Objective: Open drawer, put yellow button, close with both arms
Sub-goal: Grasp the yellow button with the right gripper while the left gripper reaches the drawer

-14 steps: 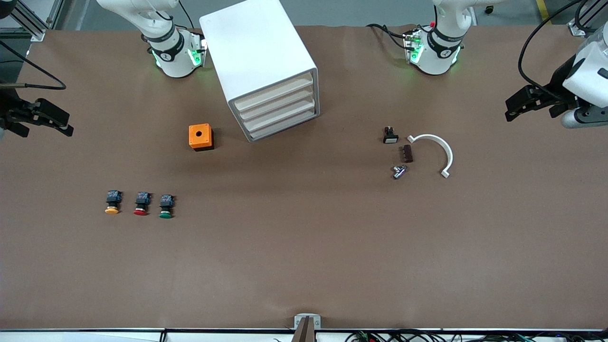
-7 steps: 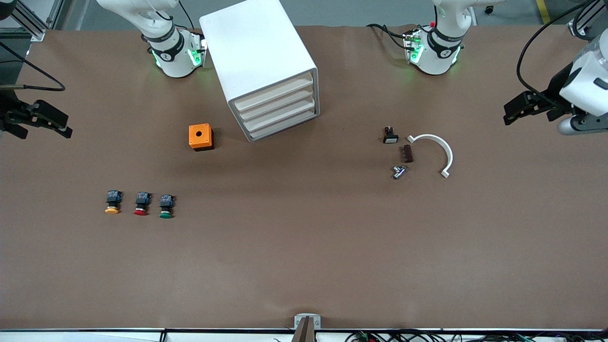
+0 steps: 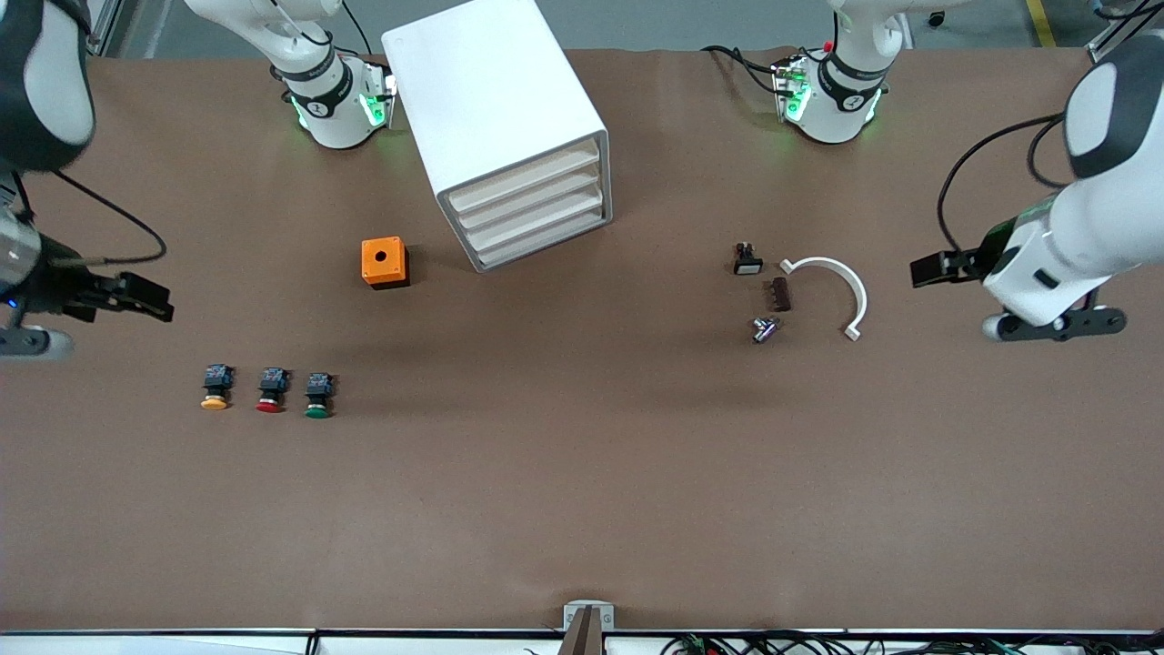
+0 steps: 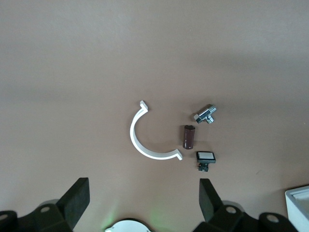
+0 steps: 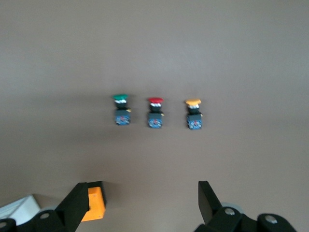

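Drawer (image 3: 532,205) fronts, four alike, sit shut in the white cabinet (image 3: 496,118) at upper centre of the front view, so we judge the opening step not yet begun. Our brown counter (image 3: 582,473) fills the frame (cables line its lower edge). Left tool (image 3: 937,270), at the frame's right edge, hangs released over bare counter near a white curved clip (image 3: 832,291). Right tool (image 3: 136,298), at the frame's left edge, hangs released too. Next we need the right tool at the yellow button. Yellow button (image 3: 215,387) lies at lower left, beside a red button (image 3: 270,390).
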{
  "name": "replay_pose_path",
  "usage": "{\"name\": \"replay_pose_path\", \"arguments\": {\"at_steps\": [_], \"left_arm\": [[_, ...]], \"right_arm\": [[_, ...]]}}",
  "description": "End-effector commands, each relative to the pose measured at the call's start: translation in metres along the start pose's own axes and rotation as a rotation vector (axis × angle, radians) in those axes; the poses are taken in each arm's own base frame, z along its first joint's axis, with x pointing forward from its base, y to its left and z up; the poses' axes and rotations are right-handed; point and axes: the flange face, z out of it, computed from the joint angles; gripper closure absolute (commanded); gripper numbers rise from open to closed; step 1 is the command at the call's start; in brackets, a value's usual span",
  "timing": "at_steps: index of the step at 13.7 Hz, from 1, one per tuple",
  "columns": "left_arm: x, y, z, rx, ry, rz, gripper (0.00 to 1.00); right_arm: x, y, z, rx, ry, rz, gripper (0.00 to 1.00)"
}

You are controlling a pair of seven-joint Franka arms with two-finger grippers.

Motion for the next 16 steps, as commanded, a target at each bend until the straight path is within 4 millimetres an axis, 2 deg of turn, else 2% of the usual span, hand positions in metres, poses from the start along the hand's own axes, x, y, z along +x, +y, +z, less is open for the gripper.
{"name": "replay_pose_path", "arguments": {"at_steps": [1,2,3,4,6,7,9,10,11,14,16], "left_arm": [[0.026,0.021,0.015,-0.007,-0.020,-0.095,0.00],[0.032,0.032,0.025,-0.002,-0.035,-0.153,0.00],[0.034,0.056,0.039,0.005,-0.053,-0.226,0.00],[0.036,0.071,0.052,-0.013,-0.081,-0.315,0.00],[0.039,0.103,0.081,-0.064,-0.181,-0.493,0.00],[0.039,0.122,0.099,-0.045,-0.216,-0.568,0.00],[0.039,0.161,0.129,-0.015,-0.287,-0.765,0.00],[0.045,0.166,0.150,0.000,-0.355,-0.924,0.00],[0.048,0.169,0.163,0.011,-0.395,-0.995,0.00],[0.048,0.178,0.178,0.012,-0.455,-1.031,0.00],[0.026,0.217,0.181,0.034,-0.466,-1.009,0.00]], "right_arm": [[0.038,0.050,0.089,-0.047,-0.074,0.043,0.00],[0.046,0.059,0.112,-0.046,-0.082,0.021,0.00],[0.053,0.070,0.135,-0.043,-0.088,-0.014,0.00],[0.056,0.080,0.156,-0.036,-0.091,-0.037,0.00],[0.053,0.083,0.189,-0.035,-0.065,-0.040,0.00],[0.050,0.093,0.204,-0.032,-0.046,-0.031,0.00],[0.049,0.097,0.230,-0.032,-0.019,-0.076,0.00],[0.051,0.100,0.241,-0.032,-0.011,-0.109,0.00],[0.051,0.105,0.252,-0.030,-0.014,-0.110,0.00],[0.043,0.106,0.274,-0.021,-0.030,-0.109,0.00],[0.038,0.103,0.289,-0.024,-0.003,-0.114,0.00]]}}
